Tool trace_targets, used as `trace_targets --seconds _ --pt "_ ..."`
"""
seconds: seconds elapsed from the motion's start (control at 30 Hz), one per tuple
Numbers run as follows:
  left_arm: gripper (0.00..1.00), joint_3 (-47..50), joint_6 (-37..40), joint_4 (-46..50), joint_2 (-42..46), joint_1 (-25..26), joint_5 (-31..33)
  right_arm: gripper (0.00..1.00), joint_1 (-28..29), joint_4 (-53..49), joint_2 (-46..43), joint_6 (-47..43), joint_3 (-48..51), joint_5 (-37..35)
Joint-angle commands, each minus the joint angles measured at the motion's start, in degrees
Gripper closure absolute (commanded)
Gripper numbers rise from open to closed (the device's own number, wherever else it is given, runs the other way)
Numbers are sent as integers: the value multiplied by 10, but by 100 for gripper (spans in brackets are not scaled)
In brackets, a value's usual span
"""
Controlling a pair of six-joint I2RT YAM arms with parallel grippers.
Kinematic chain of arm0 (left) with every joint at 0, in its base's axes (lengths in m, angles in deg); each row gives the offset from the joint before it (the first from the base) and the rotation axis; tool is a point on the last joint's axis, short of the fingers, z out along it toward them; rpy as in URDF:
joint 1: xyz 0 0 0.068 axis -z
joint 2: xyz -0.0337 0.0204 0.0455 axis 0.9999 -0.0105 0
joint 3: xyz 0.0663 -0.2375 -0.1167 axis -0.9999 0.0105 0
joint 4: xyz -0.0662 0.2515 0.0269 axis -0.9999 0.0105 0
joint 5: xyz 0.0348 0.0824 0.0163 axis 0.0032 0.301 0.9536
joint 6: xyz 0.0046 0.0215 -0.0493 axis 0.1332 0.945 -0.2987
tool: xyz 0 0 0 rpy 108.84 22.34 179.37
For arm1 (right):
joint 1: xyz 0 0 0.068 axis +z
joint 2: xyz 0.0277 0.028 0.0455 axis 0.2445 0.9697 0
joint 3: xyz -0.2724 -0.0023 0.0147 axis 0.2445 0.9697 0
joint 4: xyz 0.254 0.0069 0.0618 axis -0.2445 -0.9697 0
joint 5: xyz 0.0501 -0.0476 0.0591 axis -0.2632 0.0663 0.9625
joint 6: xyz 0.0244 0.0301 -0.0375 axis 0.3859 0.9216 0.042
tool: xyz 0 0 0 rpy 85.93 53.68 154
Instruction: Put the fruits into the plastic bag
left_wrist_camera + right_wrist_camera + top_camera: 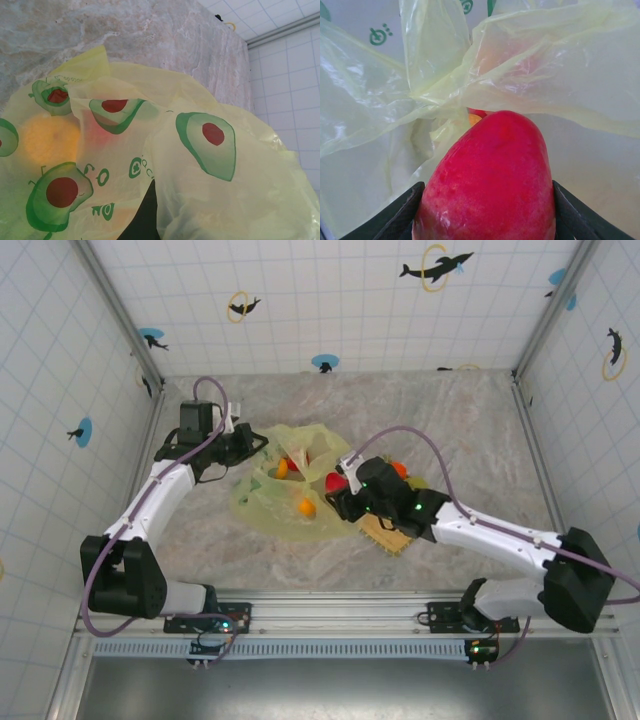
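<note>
Right gripper gripping red fruit, jaws partway apart, fruit's long axis pointing forward. Plastic bag opening lying just ahead of it. Left gripper pinching bag rim closed, lifting it.

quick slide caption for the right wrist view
Right tool holds a red fruit just in front of the yellow-green plastic bag.
</note>
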Motion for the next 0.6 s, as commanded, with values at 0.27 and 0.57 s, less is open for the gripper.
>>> trace_targets --seconds 0.27,0.57 --pt "100 5 8 0 1 4 -12 41 -32 87 134 -12 -56 10" --pt "100 4 4 -3 0 4 -17 41 -37 208 237 58 -90 29"
